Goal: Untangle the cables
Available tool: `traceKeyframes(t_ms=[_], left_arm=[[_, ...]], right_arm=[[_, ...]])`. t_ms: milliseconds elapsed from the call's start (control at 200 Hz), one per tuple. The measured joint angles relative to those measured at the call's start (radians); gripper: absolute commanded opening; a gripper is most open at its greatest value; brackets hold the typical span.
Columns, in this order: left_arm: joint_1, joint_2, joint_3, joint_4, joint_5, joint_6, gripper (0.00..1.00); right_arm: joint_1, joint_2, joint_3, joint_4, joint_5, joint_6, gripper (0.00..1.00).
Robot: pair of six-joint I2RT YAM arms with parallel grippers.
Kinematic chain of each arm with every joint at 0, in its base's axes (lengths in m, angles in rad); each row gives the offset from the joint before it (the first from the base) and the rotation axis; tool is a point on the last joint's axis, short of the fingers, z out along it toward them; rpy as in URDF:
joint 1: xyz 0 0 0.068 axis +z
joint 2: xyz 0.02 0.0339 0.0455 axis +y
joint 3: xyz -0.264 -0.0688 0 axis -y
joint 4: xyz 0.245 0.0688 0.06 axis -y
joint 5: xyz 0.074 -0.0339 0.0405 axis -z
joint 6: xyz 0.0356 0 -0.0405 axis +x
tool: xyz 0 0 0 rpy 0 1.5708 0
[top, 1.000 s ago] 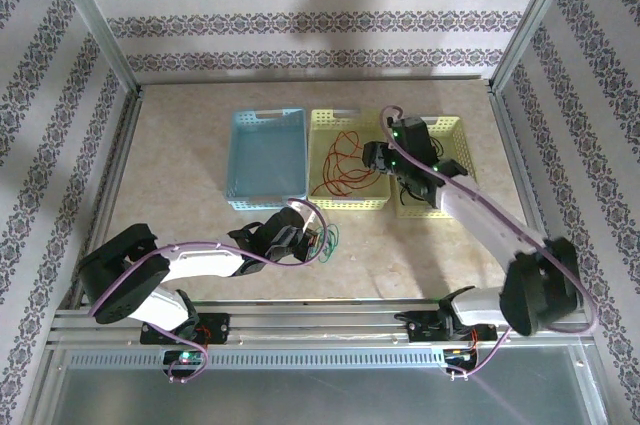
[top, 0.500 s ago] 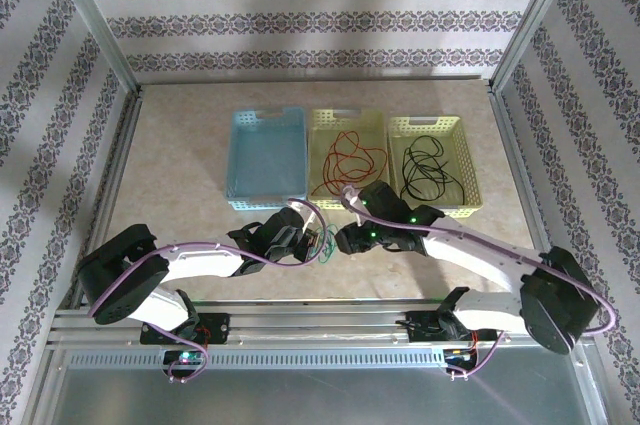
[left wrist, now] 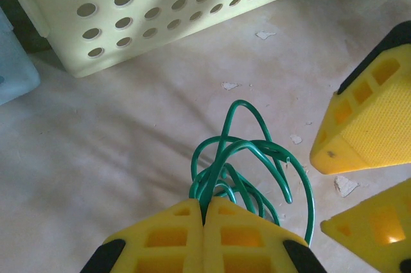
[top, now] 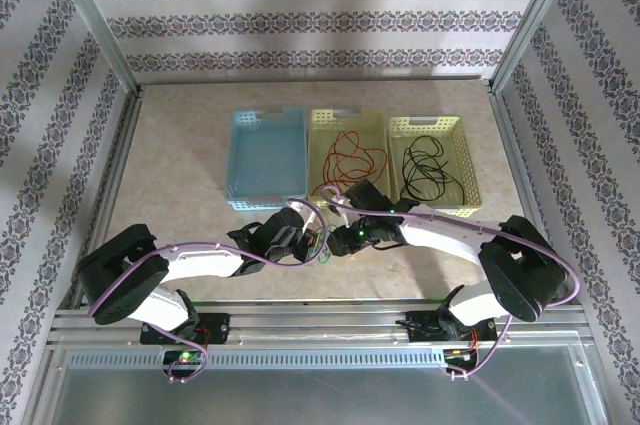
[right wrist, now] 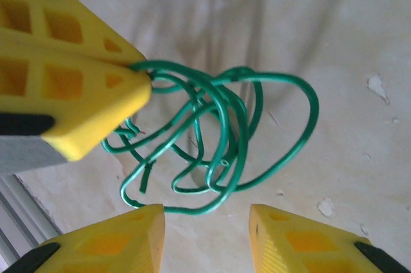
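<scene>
A bundle of green cable (left wrist: 257, 151) hangs looped just above the table, and my left gripper (left wrist: 204, 212) is shut on its strands. My right gripper (right wrist: 205, 221) is open, its yellow fingertips (right wrist: 138, 231) pointing at the lower loops of the green cable (right wrist: 225, 125) with nothing between them. In the top view the left gripper (top: 312, 242) and right gripper (top: 335, 242) face each other tip to tip in front of the baskets. A red cable (top: 350, 160) lies in the middle basket and a black cable (top: 425, 170) in the right one.
Three baskets stand in a row behind the grippers: a blue one (top: 262, 115), a middle yellow one (top: 345, 115) and a right yellow one (top: 425, 123). The middle basket's perforated wall (left wrist: 160, 16) is close ahead of the left gripper. Metal frame posts border the table.
My right arm swung from the right yellow basket down to the table front beside the left gripper, its jaws narrowing. The black cable now lies in that basket. The left arm has not moved.
</scene>
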Motion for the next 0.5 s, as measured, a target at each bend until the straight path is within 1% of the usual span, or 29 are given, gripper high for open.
traceKeyframes(t_ms=[225, 295, 385, 500], left_arm=[[0.0, -0.004, 0.0, -0.002, 0.0, 0.0, 0.0], [0.0, -0.007, 0.0, -0.006, 0.0, 0.0, 0.0], [0.0, -0.01, 0.0, -0.01, 0.0, 0.0, 0.0], [0.0, -0.013, 0.0, -0.018, -0.001, 0.0, 0.0]], right_arm=[[0.0, 0.05, 0.024, 0.024, -0.018, -0.008, 0.33], [0.0, 0.064, 0.024, 0.031, -0.018, -0.006, 0.27], [0.0, 0.067, 0.022, 0.045, -0.017, -0.005, 0.14], [0.0, 0.058, 0.003, 0.062, 0.014, 0.01, 0.02]])
